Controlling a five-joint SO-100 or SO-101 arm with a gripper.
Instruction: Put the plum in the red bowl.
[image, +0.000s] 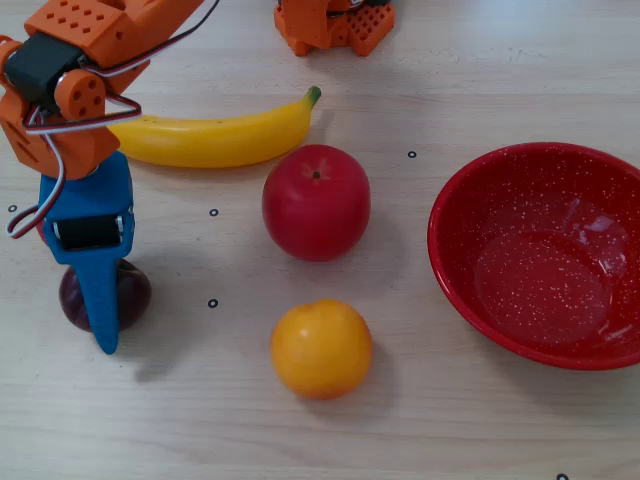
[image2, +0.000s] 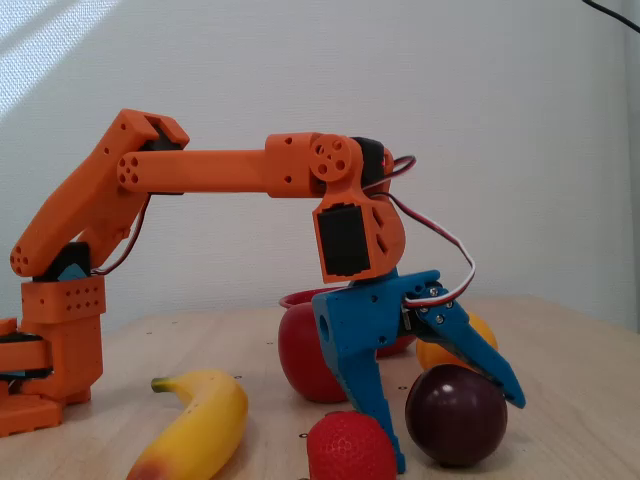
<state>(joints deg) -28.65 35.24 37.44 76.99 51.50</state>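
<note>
The dark purple plum (image: 136, 290) lies on the table at the far left in a fixed view, and low on the right in the side view (image2: 455, 415). My blue gripper (image: 104, 330) points down over it. In the side view the gripper (image2: 457, 432) is open. Its jaws stand spread around the plum, one finger (image2: 375, 400) down on the plum's left and the other slanting over its top right. The plum rests on the table. The red speckled bowl (image: 470, 190) stands empty at the right, far from the gripper. Only its rim (image2: 300, 297) and a bit of its side show in the side view.
A red apple (image: 316, 202), an orange fruit (image: 321, 348) and a banana (image: 215, 138) lie between the plum and the bowl. A strawberry (image2: 350, 450) lies right beside the gripper's lower finger. The arm base (image: 335, 25) is at the back.
</note>
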